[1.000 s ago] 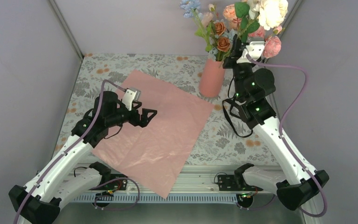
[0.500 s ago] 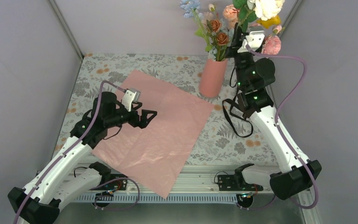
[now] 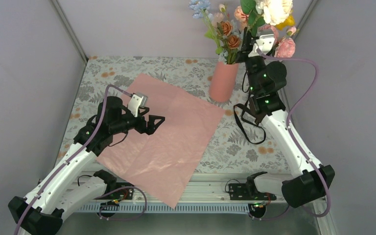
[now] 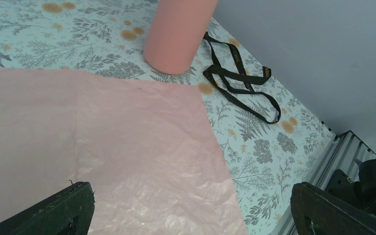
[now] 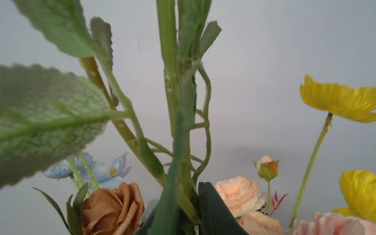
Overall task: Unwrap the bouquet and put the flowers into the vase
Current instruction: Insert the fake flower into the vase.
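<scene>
The salmon-pink vase [image 3: 223, 81] stands at the back of the table with several flowers [image 3: 226, 36] in it; its base shows in the left wrist view [image 4: 176, 34]. My right gripper [image 3: 248, 45] is raised beside the vase's mouth, shut on a bunch of green stems [image 5: 178, 147]. A white bloom tops that bunch. The bouquet's pink wrapping sheet [image 3: 164, 137] lies flat and bare. My left gripper [image 3: 155, 122] hovers over it, open and holding nothing [image 4: 191, 213].
A black ribbon [image 3: 247, 122] lies looped on the floral tablecloth to the right of the vase, also in the left wrist view [image 4: 240, 81]. Grey walls close in the back and both sides. A metal rail [image 3: 215, 188] runs along the near edge.
My right gripper has shifted slightly with the bunch towards the back wall. The left arm and the sheet have not moved.
</scene>
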Motion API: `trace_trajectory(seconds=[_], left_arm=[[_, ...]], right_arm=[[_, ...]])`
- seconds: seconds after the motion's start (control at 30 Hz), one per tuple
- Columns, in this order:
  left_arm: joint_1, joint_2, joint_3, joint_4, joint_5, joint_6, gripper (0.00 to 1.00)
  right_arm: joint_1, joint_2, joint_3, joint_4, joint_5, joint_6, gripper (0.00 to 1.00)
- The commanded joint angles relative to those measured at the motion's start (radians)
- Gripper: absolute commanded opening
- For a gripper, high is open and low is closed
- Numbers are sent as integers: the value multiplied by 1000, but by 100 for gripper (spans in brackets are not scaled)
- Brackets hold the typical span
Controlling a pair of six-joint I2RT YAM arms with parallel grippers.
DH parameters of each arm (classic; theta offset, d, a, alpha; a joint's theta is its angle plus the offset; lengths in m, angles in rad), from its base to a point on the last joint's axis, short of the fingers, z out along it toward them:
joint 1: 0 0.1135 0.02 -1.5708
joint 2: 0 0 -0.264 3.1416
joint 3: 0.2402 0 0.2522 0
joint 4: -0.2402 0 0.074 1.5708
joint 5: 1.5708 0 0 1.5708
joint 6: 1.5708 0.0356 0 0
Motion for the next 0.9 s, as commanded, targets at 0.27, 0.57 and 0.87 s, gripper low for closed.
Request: trace_trajectory(seconds=[0.27, 0.57, 0.87], left_arm=[[-1, -17, -10, -2, 7, 20, 100], [-2, -18, -10, -1, 5, 20, 100], [-1, -21, -12, 3, 20, 23, 100]], right_arm=[[-36, 45, -87, -28, 3, 97, 4], [-47, 97, -75, -105, 23, 124, 4], [-52, 141, -82, -158, 21, 138, 7]])
